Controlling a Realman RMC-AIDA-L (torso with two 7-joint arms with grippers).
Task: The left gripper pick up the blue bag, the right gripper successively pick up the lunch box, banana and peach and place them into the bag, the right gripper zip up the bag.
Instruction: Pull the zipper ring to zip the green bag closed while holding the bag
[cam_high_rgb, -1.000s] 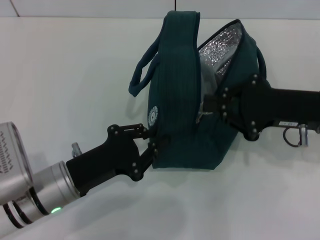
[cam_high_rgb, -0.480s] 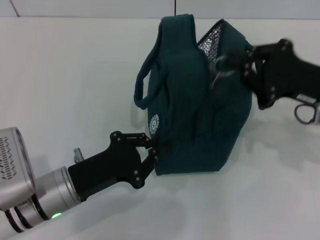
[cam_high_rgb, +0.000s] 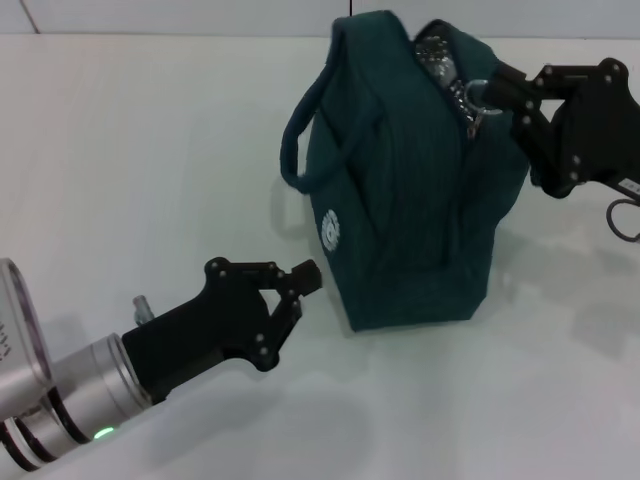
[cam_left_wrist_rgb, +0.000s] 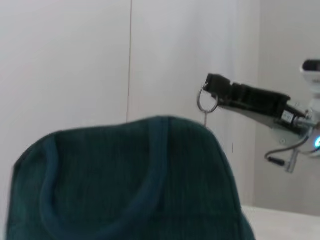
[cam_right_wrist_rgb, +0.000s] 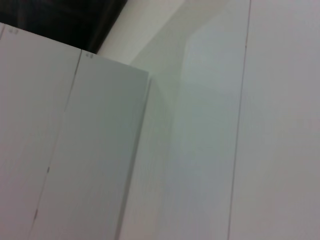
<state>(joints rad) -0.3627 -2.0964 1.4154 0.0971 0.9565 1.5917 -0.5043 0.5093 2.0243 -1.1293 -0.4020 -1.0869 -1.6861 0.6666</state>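
Bag upright on the white table (cam_high_rgb: 120, 150), zipper partly closed

The blue bag (cam_high_rgb: 410, 190) stood upright, a sliver of foil lining showing on top. The right gripper (cam_high_rgb: 490, 92) pinched the metal zipper pull (cam_high_rgb: 474, 100) there; the left gripper (cam_high_rgb: 298, 285), nearly closed and empty, sat just beside the bag's lower corner.

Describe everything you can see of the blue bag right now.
The blue bag is dark teal ribbed fabric, standing upright on the white table, with a loop handle on its side and a round white logo. It is partly zipped; a sliver of silver lining shows at the top. The right gripper holds its metal zipper pull. The left gripper sits nearly closed, just clear of its lower corner.
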